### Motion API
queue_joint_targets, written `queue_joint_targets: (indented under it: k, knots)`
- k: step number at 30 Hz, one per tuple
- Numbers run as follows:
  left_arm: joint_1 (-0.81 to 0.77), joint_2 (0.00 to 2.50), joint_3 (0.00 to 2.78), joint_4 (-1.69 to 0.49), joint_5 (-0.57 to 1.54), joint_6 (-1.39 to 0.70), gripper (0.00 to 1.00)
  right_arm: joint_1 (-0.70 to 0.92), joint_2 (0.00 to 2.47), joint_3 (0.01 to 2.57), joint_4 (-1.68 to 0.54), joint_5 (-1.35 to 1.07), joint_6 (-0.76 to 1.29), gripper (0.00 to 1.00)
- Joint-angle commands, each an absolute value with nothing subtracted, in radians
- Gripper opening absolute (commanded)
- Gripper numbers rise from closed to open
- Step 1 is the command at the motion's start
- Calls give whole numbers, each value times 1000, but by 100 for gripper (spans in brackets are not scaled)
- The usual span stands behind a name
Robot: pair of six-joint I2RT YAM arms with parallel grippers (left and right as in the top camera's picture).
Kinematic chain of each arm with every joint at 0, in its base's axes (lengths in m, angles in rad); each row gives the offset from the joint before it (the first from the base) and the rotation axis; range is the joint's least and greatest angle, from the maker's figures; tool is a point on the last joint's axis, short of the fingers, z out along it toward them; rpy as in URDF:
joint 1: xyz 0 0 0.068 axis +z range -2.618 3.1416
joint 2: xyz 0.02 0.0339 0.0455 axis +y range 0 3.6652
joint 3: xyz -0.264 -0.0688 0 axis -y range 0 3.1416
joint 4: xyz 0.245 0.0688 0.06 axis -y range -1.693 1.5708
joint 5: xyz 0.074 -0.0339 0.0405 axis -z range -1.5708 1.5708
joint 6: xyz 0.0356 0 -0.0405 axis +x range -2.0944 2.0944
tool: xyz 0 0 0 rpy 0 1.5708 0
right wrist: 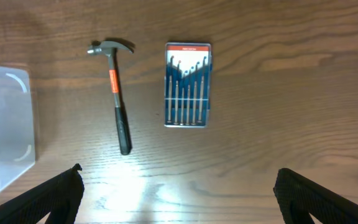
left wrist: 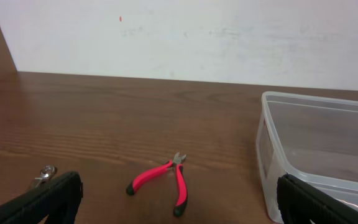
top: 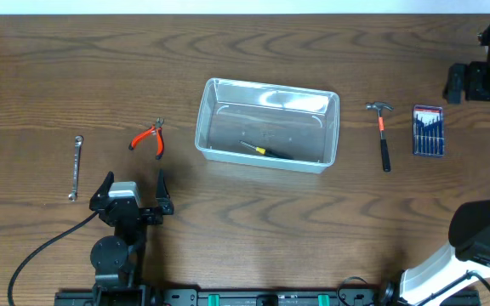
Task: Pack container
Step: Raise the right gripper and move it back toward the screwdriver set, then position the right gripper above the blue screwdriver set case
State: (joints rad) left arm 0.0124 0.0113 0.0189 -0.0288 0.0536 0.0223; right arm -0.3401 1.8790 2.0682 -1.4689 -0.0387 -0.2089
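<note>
– Low over the wood table (top: pixel 58 68), left claw (top: pixel 134 181) points level, wide open; the container (top: pixel 296 127) is ahead to its right.
– Right claw (right wrist: pixel 178 173) faces down, open too, container off left. Plain white wall (left wrist: pixel 197 37) behind.

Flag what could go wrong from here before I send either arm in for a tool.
1. The wrench lies thin and flat on the table; the open left gripper may scrape the wood or just slide it.
2. The hammer looks head-heavy; gripped by the handle, it could swing and strike the container at its rim.
</note>
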Motion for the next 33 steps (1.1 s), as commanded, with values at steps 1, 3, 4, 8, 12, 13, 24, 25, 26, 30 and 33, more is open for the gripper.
queue_joint_targets:
  k: [1, 3, 4, 8, 12, 13, 24, 25, 26, 30, 33]
  knots:
    - [16, 6, 4, -67, 60, 17, 98, -339, 1932, 2058, -1460, -56, -150, 99]
    - [16, 6, 4, -67, 60, 17, 98, -339, 1964, 2058, -1450, -52, -156, 99]
    - [16, 6, 4, -67, 60, 17, 98, -340, 1982, 2058, -1444, -52, -163, 99]
    - [16, 6, 4, -67, 60, 17, 98, -342, 2049, 2058, -1431, -53, -188, 99]
    - [16, 6, 4, -67, 60, 17, 98, -340, 2108, 2058, -1421, -52, -194, 99]
    - [16, 6, 4, -67, 60, 17, 98, -340, 2126, 2058, -1417, -50, -196, 99]
    - [16, 6, 4, -67, 60, 17, 98, -341, 2230, 2058, -1377, 61, -154, 99]
    - [16, 6, 4, -67, 60, 17, 98, -340, 2238, 2058, -1372, 60, -154, 99]
    - [16, 6, 4, -67, 60, 17, 98, -340, 2241, 2057, -1368, 59, -153, 99]
    - [16, 6, 4, -67, 60, 17, 98, -340, 2265, 2057, -1349, 26, -176, 99]
    - [16, 6, 4, -67, 60, 17, 98, -340, 2281, 2054, -1350, -37, -247, 99]
